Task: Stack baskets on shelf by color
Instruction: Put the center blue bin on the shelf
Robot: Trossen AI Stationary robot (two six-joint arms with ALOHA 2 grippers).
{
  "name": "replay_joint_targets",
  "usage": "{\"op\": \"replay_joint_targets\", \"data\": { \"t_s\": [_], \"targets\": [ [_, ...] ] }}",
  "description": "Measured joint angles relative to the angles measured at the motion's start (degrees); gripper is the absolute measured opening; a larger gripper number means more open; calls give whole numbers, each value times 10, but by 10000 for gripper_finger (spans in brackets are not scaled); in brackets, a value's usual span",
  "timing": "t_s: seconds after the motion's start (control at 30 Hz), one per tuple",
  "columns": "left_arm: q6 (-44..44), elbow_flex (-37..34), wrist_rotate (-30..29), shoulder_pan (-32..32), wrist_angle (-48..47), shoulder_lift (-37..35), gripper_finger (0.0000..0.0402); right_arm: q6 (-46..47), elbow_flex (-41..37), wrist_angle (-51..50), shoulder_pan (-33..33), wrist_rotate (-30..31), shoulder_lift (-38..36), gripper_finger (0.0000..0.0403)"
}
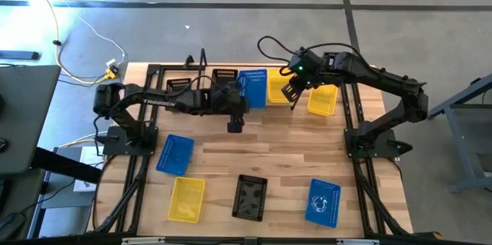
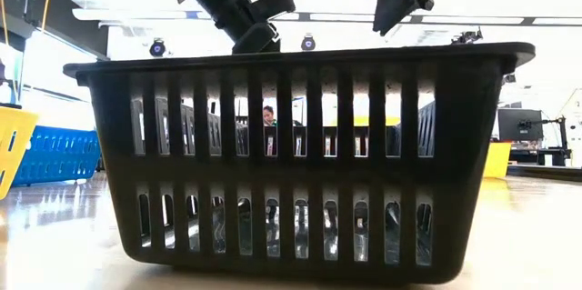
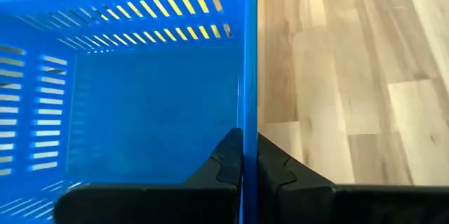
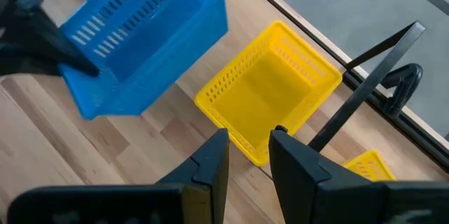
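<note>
Blue perforated plastic basket (image 3: 126, 104) is pinched by its side wall in the left tool (image 3: 249, 164), fingers closed on either side of the rim; in the high view that basket (image 1: 251, 87) sits at the back of the light wooden counter (image 1: 284, 153), tilted in the right wrist view (image 4: 140, 41). Just beside it is a yellow perforated basket (image 1: 278, 86), with the right tool (image 1: 293, 91) over it, fingers slightly apart and holding nothing (image 4: 249, 150). Another yellow basket (image 1: 323, 99) lies near the right-hand upright black rod (image 4: 372, 83). Two black slotted baskets (image 1: 224, 77) and (image 1: 178, 85) sit at the back left. Nearer the front: a blue basket (image 1: 174, 154), a yellow basket (image 1: 187, 199), a black basket (image 1: 250, 196) and a blue basket (image 1: 323, 201), all apart from each other. Low view is filled by the black basket (image 2: 300, 154). Cannot tell the shelf plank apart from the counter.
</note>
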Motion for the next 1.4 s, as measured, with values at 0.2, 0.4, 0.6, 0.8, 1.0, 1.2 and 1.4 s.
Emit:
{"op": "replay_joint_targets", "data": {
  "t_s": [0.2,0.4,0.6,0.8,1.0,1.2,1.4],
  "targets": [
    [0,0,37,35,10,8,0,6,0,0,0,0,0,89],
    [12,0,85,63,12,15,0,12,0,-1,0,0,0,89],
    [15,0,100,77,16,38,0,19,0,-1,0,0,0,89],
    [15,0,124,80,21,51,0,19,0,-3,0,-2,0,89],
    [15,0,124,86,22,58,0,19,0,-5,0,-3,0,89],
    [14,0,126,96,24,66,0,20,0,-17,0,-3,0,89],
    [14,0,128,99,25,71,0,19,0,-18,0,-3,0,89]
  ]
}}
